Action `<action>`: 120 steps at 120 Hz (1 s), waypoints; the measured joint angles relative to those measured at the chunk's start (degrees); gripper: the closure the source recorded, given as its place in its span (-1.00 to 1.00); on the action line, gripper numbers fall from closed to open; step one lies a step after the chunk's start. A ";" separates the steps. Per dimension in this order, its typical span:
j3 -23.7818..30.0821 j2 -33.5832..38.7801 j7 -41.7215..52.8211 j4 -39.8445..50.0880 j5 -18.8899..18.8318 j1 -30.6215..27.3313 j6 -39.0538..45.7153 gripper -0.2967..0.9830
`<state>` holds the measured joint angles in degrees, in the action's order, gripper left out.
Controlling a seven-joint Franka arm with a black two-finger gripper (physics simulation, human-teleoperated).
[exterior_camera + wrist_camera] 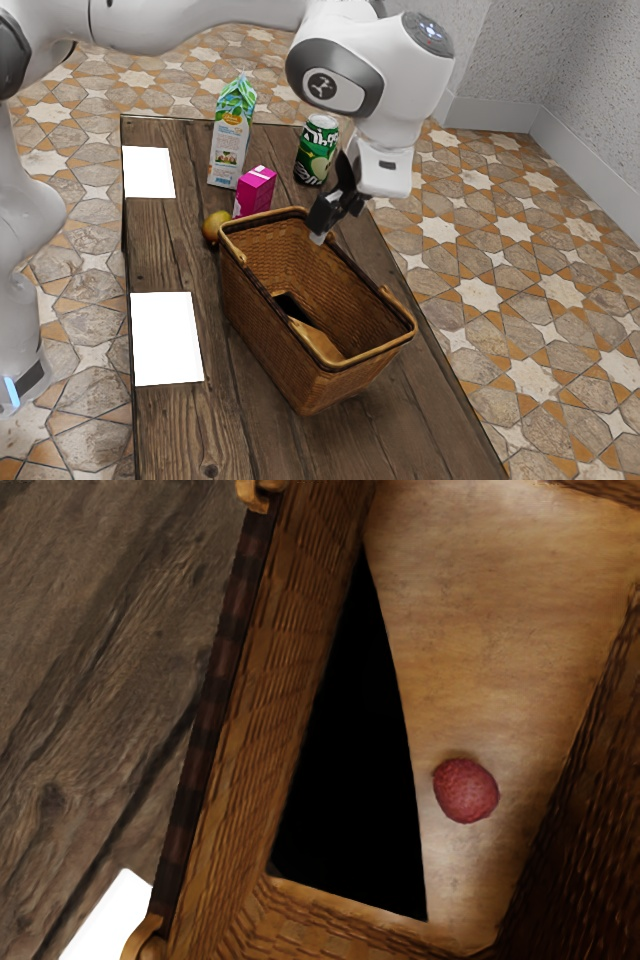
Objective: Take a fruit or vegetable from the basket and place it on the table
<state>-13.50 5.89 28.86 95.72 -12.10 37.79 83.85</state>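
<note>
My gripper (320, 232) hangs at the basket's far rim, its tip by the opening; whether it is open or shut cannot be made out. The brown wicker basket (270, 325) stands upright on the wooden table (170, 430). Inside the basket (265, 720), the wrist view has a small round red fruit (466, 790) lying on the light tan bottom, beside a black wedge-shaped area. A yellow-brown fruit (214, 228) rests on the table, just outside the basket's far left corner in the exterior view.
Behind the basket stand a pink box (255, 192), a tall patterned carton (230, 140) and a green can (316, 150). Two white sheets (149, 172) (167, 338) lie along the table's side at the exterior view's left. The basket's handles (315, 342) lie low.
</note>
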 joint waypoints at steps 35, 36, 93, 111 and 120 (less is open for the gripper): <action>-2.28 -0.83 0.67 -5.18 1.34 -1.08 -0.51 -0.54; -2.30 -0.93 1.30 -5.33 1.28 -1.18 -0.53 -0.54; -5.14 -1.01 4.78 1.00 6.90 0.52 13.13 -0.54; -5.58 3.20 -16.91 2.29 6.89 6.66 13.31 -0.53; -6.70 3.95 -26.05 3.97 7.68 6.66 12.81 -0.54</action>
<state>-20.20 9.84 2.80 99.69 -4.42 44.45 96.66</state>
